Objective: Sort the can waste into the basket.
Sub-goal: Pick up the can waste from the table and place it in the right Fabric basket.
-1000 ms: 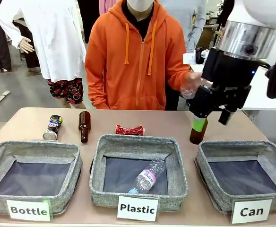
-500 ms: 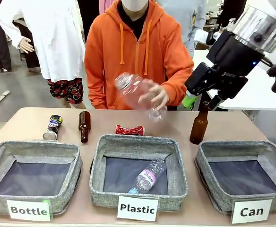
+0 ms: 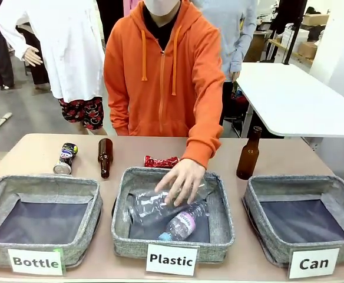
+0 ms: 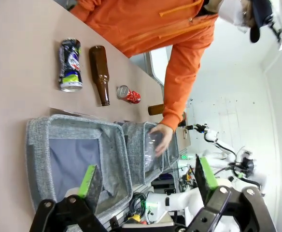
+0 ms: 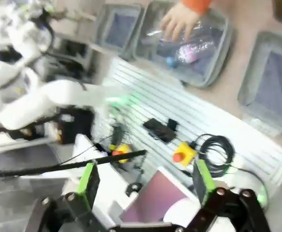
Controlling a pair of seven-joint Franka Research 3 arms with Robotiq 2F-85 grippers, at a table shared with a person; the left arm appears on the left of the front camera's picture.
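Both lie left of basket [image 3: 295, 184]; red can [image 3: 161, 161] crosswise; black can [image 3: 66, 158] endwise | left tool [image 4: 146, 169] likely nearer; wide | right tool [image 5: 145, 169] wide

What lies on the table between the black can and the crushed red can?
A brown bottle lies there on its side, touching neither the black can nor the red can; the front view shows this, and the left wrist view too.

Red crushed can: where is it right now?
Front view: the crushed red can lies on the table just behind the far rim of the Plastic basket, to the right of the lying brown bottle.
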